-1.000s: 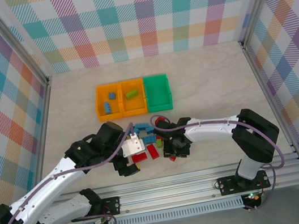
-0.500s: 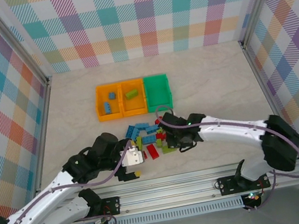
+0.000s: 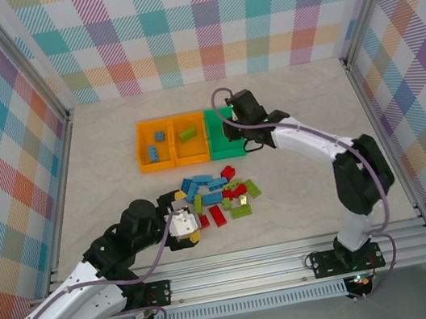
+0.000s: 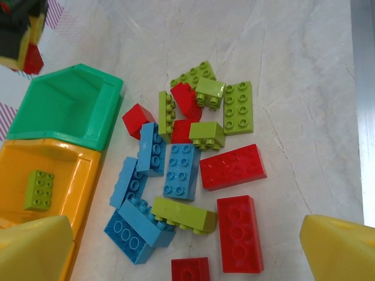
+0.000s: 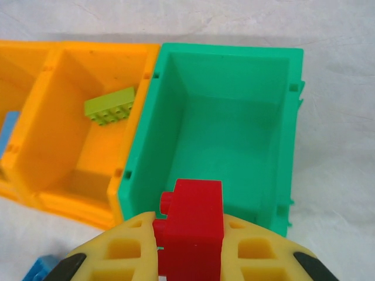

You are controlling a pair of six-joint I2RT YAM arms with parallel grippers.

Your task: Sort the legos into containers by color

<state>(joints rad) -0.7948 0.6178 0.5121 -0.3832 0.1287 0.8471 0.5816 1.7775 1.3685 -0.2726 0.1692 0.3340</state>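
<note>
From the top camera, you see the right gripper point(image 3: 232, 117) reaching over the green bin point(image 3: 227, 154), the right-hand end of the three joined containers. The left orange bin point(image 3: 158, 165) holds two blue bricks point(image 3: 158, 137), and the middle orange bin point(image 3: 193, 159) holds one lime brick point(image 3: 187, 133). The loose legos point(image 3: 219, 195) lie in a heap on the table point(image 3: 316, 191) in front of the bins, blue, lime and red mixed. The left gripper point(image 3: 191, 222) hangs just beside the heap's near-left edge.

In the left wrist view, your left gripper's fingers point(image 4: 35, 249) stand spread wide, released, with the heap below them. Red bricks lie nearest, blue ones to the left by the middle orange bin, lime ones further off. At the top-left corner, the right gripper hangs above the green bin with something red in it.

In the right wrist view, the right gripper is clenched on a red brick point(image 5: 190, 228), pinched between its yellow pads point(image 5: 132, 227). The brick hangs over the green bin's wall nearest the camera. The lime brick lies flat in the orange bin alongside.
</note>
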